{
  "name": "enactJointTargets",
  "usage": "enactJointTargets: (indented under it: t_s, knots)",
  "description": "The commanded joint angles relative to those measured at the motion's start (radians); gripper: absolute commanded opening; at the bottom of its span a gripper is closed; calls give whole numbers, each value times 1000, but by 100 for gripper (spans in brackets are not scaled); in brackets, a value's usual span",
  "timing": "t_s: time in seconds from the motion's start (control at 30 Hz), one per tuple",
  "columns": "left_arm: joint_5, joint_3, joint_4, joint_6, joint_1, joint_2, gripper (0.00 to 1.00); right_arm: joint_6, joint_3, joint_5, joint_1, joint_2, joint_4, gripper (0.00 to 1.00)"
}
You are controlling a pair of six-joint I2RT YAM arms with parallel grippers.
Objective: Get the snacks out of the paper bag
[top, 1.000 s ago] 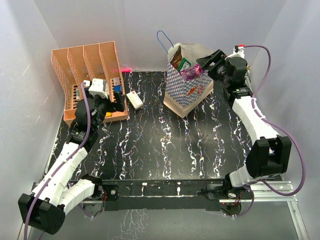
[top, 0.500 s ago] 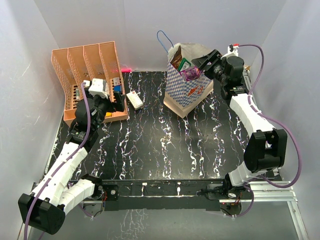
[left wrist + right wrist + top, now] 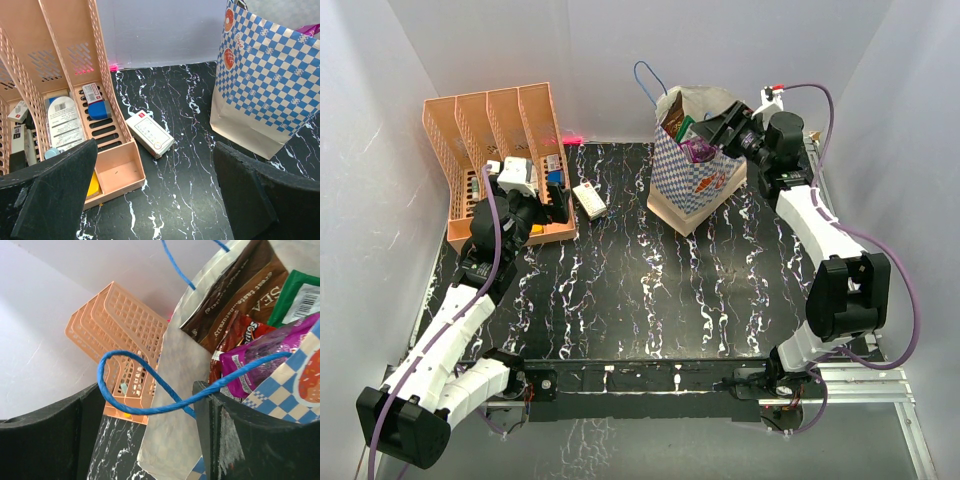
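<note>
The paper bag (image 3: 690, 185) stands upright, mouth up, snacks (image 3: 250, 285) on end inside. At its 2 o'clock rim the right gripper (image 3: 149, 390) is spread; the left gripper (image 3: 155, 150) is spread too.

The paper bag (image 3: 265, 85) is blue-and-white checked

White paper gift bag with blue-and-white check (image 3: 270, 85): matt paper, creased, inside plain and dull. Blue cord handle (image 3: 150, 408): twisted. Dark brown foil snack packet (image 3: 240, 295), purple foil packet (image 3: 260, 352): glossy, crinkled. Salmon-pink plastic file organiser (image 3: 117, 175): smooth, perforated, satin. Black white-veined tabletop (image 3: 190, 165): marble look, faint sheen.
</note>
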Motion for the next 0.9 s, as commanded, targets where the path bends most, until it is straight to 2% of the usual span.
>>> enactJointTargets:
  t_s: [0.0, 0.2, 0.5, 0.87]
  knots:
    - [-2, 16, 24, 11, -3, 5, 98, -52, 47, -68, 17, -4, 88, 75]
    - [-2, 16, 24, 12, -4, 12, 99, -56, 85, -69, 24, 22, 92, 78]
    - [0, 17, 24, 11, -3, 30, 98, -149, 135, -18, 26, 39, 92, 85]
    - [1, 16, 27, 9, 6, 30, 98, -124, 202, -47, 29, 97, 141, 76]
